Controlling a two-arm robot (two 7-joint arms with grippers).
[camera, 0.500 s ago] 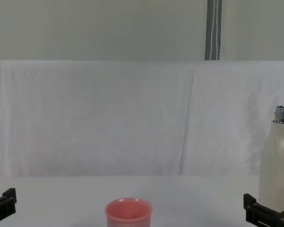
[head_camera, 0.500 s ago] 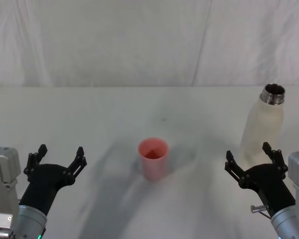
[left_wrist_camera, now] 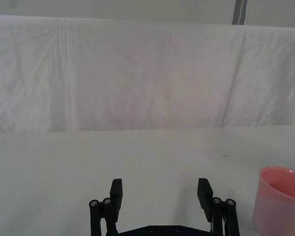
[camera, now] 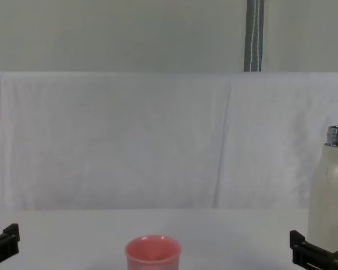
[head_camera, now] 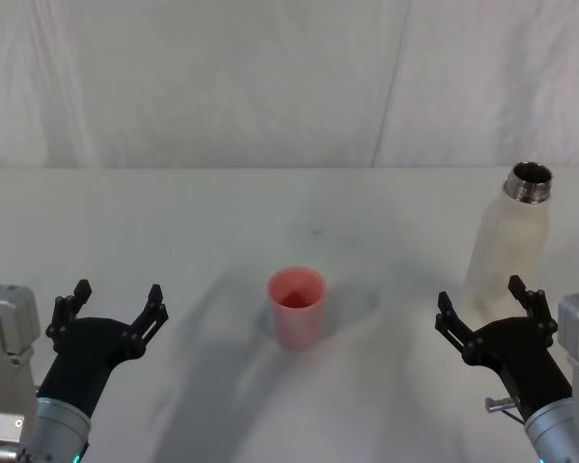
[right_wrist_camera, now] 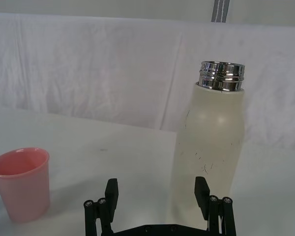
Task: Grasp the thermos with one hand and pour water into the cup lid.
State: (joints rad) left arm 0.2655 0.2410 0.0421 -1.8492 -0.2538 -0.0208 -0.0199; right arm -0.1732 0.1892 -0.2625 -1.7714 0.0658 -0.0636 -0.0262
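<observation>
White table [head_camera: 174, 222] bears thermos [head_camera: 510, 243], cup lid [head_camera: 296, 307].

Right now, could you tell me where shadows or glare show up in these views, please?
Head view: soft grey shadows streak the table toward the near left of the cup lid; no harsh glare. Right wrist view: the thermos has bright reflections on its steel neck, and the cup lid casts a faint shadow. Chest view: even, flat light on the backdrop cloth.

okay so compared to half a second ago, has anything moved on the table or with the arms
Nothing has visibly changed. The thermos and cup lid stand where they were, and the left gripper and right gripper hold the same low positions with jaws open.
</observation>
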